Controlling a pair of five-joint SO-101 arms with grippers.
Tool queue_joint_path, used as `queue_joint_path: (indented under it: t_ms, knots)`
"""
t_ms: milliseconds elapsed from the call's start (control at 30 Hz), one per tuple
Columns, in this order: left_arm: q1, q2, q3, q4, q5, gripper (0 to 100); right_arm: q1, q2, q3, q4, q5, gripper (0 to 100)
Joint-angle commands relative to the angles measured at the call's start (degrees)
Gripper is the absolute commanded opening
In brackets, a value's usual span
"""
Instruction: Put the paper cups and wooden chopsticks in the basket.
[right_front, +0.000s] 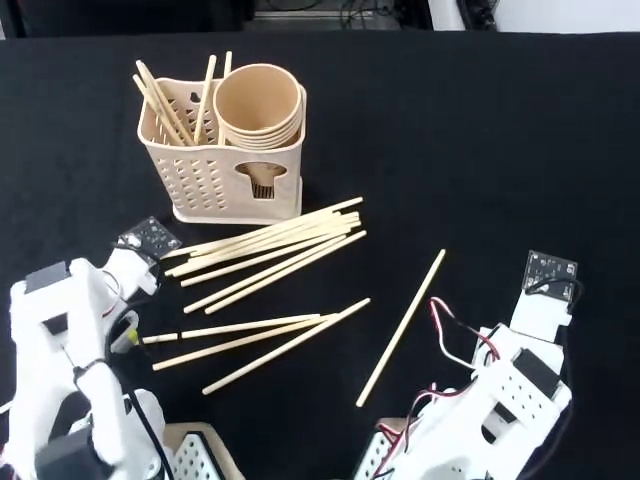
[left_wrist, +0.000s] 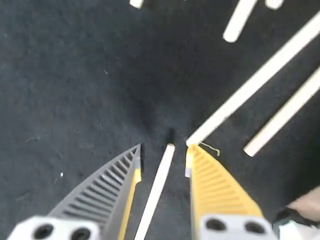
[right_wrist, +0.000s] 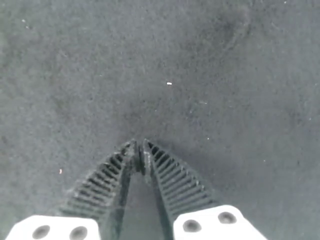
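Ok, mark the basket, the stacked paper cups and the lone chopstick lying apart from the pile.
basket (right_front: 200, 180), high view, on its perforated front wall.
paper cups (right_front: 258, 100), high view, inside the top cup's mouth.
lone chopstick (right_front: 400, 328), high view, midway along its length.

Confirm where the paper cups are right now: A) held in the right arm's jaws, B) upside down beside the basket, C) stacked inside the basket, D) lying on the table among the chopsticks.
C: the paper cups stand nested as one stack inside the basket, mouths up, beside a few chopsticks already in it.
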Motion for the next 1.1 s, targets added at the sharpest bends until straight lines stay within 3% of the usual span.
queue_joint_path:
  t_ms: [0,333,533,900,1067]
  knots:
    - [-0.22,5.98,-2.51,-2.11,-0.53,16,-0.53,-0.84,-0.31,-0.70,0.44,1.4]
    - [-0.92,17.85,-8.13,-1.76,-2.73,11,-0.53,-0.84,-0.31,-0.79,0.44,1.4]
    - [-1.10,16.18,-8.75,1.41,-3.43,4,-0.53,-0.84,-0.31,-0.88,0.35,1.4]
    - [-0.84,8.79,-9.63,8.88,-2.81,3,-0.53,-0.84,-0.31,-0.88,0.35,1.4]
    - [-0.04,3.34,-10.86,11.25,1.49,3,-0.53,-0.84,-0.31,-0.88,0.44,1.4]
